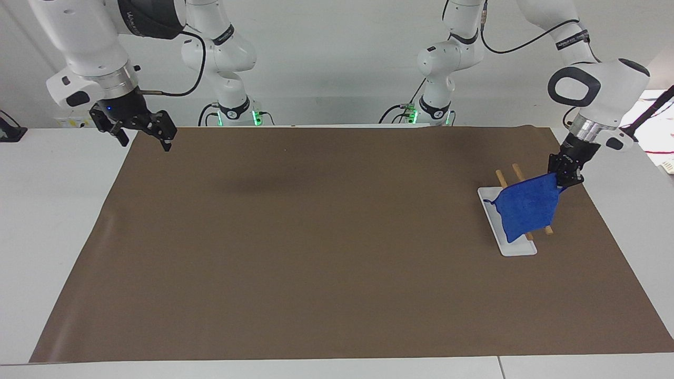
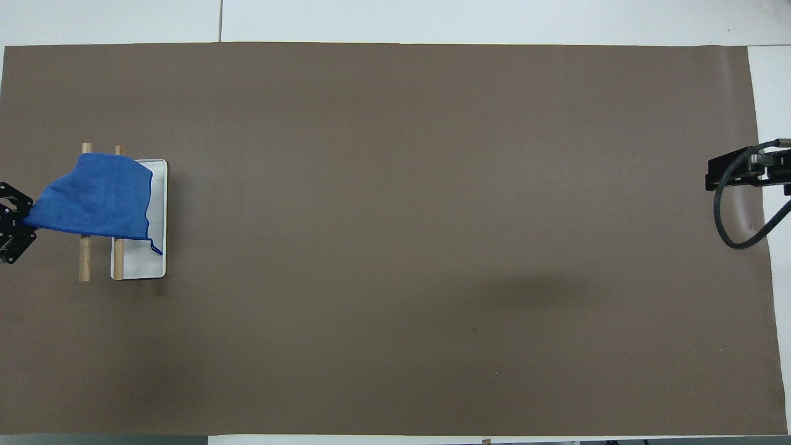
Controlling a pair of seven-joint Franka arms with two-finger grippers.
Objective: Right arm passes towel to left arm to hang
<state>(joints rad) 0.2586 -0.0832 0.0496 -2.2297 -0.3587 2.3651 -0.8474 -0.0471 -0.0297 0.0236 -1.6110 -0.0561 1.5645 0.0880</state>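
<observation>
The blue towel (image 1: 526, 208) (image 2: 96, 198) hangs over the two wooden bars of a small rack (image 1: 518, 171) (image 2: 84, 262) at the left arm's end of the table. My left gripper (image 1: 564, 176) (image 2: 15, 230) is shut on the towel's upper corner, low beside the rack. My right gripper (image 1: 141, 134) is open and empty, raised over the mat's corner at the right arm's end; in the overhead view only its edge and cable (image 2: 741, 176) show.
The rack stands on a white base plate (image 1: 513, 247) (image 2: 157, 269). A brown mat (image 1: 337, 252) covers most of the white table (image 1: 58, 210). Both arm bases stand along the table's edge nearest the robots.
</observation>
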